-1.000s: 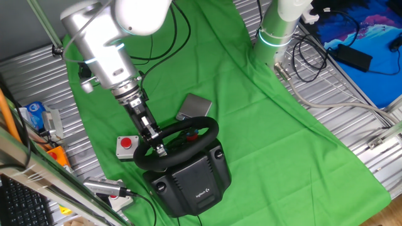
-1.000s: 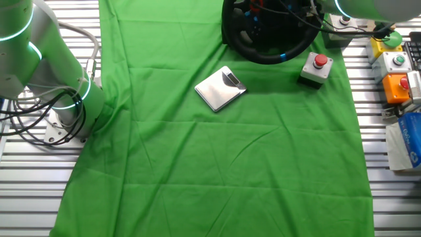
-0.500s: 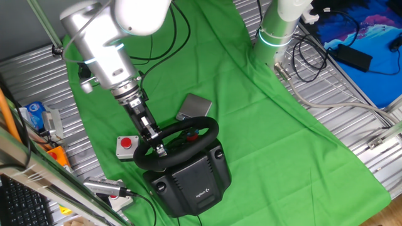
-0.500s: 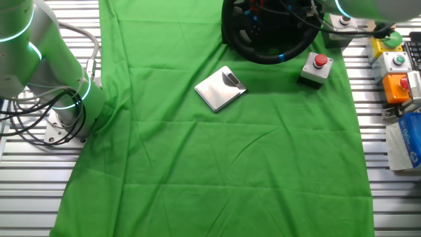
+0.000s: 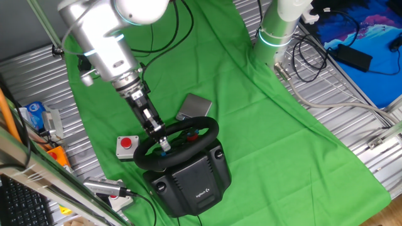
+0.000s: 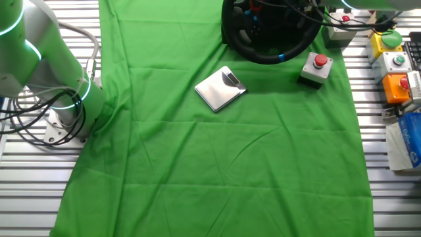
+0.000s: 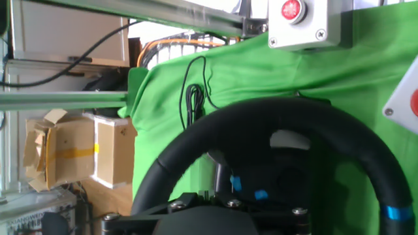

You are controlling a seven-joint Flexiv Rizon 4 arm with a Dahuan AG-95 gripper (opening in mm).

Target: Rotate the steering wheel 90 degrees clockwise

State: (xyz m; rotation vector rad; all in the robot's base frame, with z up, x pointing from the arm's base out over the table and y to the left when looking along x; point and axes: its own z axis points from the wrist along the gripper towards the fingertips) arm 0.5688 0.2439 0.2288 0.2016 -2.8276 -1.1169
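The black steering wheel [image 5: 200, 127] sits tilted on its bulky black base [image 5: 191, 181] at the near end of the green cloth. It also shows at the top edge of the other fixed view [image 6: 263, 54], and its rim fills the hand view [image 7: 287, 117], with small blue buttons on the hub. My gripper [image 5: 162, 146] reaches down from the upper left to the wheel's left rim, just inside it. Its fingertips are small but visible here. In the hand view only the gripper's dark housing [image 7: 215, 212] shows, at the bottom edge.
A small grey box with a red round button [image 5: 126, 145] stands just left of the wheel; it also shows in the other fixed view [image 6: 316, 68]. A flat silver plate [image 5: 194, 106] lies behind the wheel. Button boxes [image 6: 396, 72] and cables lie off the cloth.
The arm has shifted up and a little right, and the gripper tip has slid slightly right at the rim. The blue mark on the rim has stayed put.
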